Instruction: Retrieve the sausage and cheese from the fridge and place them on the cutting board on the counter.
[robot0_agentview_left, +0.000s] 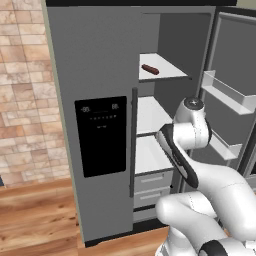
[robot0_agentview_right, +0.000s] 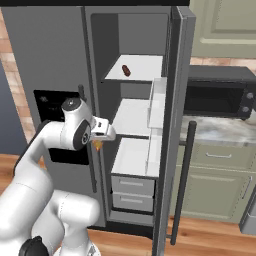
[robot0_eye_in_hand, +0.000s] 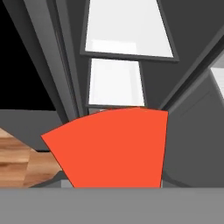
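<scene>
Tall grey fridge (robot0_agentview_left: 95, 125) stands with its right door swung open, smooth white shelves showing. On the top shelf lies the short dark reddish-brown sausage (robot0_agentview_left: 150, 69), long axis slanting across the shelf. Further right, just outside the compartment, the two-finger gripper (robot0_agentview_right: 100, 142) clamps the yellow-orange cheese wedge (robot0_eye_in_hand: 111, 146), flat red face toward the hand camera, narrow end toward the bottom of its view.
</scene>
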